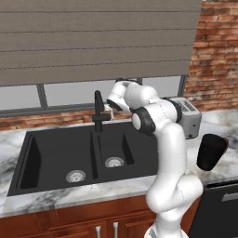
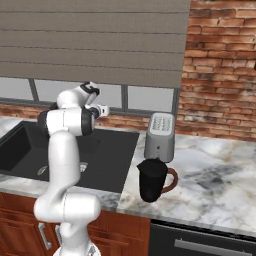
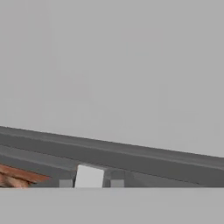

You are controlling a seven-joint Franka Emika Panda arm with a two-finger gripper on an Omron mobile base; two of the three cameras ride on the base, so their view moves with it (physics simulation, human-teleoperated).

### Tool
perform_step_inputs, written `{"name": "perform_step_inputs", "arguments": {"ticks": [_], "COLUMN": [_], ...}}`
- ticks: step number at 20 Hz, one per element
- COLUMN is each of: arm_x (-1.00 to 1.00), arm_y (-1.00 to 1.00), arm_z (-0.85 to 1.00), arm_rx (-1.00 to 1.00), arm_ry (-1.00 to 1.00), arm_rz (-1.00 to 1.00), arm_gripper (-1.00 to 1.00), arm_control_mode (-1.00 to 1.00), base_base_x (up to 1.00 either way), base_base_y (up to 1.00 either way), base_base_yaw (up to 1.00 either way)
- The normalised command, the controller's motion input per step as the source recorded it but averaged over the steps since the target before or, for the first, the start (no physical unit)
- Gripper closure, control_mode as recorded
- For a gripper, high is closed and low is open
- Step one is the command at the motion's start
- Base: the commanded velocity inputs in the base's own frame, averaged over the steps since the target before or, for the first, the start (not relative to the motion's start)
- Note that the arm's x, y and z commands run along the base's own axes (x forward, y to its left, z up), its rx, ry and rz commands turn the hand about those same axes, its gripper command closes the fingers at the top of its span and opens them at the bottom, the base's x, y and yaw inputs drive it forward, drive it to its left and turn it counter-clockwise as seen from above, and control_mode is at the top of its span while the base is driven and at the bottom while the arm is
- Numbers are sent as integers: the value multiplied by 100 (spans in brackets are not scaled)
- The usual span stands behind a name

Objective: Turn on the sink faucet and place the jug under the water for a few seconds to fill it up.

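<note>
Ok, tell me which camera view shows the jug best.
The right base view: the jug stands whole on the counter in front of the toaster, its loop handle visible. In the left base view the jug appears without its handle.

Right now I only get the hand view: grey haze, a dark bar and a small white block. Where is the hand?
Observer: The hand is up beside the sink faucet, at the back of the sink.
Operator: Is anything running yet?
Observer: No, the left base view shows no stream falling from the faucet.
Operator: And the jug?
Observer: The jug stands upright on the counter to the right of the sink, just in front of the toaster.
</note>
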Motion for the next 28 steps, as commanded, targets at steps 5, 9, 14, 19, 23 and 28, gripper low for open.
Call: {"name": "perform_step_inputs", "arguments": {"ticks": [5,9,14,19,23,28], "arm_x": [29,27,27,21,7,0], "arm_y": [-78,-87,-98,-100,-100,-100], "arm_z": [-52,-56,-64,-73,-76,-68], "arm_rx": [6,7,10,13,19,29], "arm_ry": [7,5,4,2,1,7], "arm_rz": [-14,-12,-10,-7,-5,-3], "arm_gripper": [100,100,100,100,100,100], "arm_control_mode": [-100,-100,-100,-100,-100,-100], "base_base_x": [0,0,0,0,0,0], "base_base_y": [0,0,0,0,0,0], "base_base_yaw": [0,0,0,0,0,0]}}
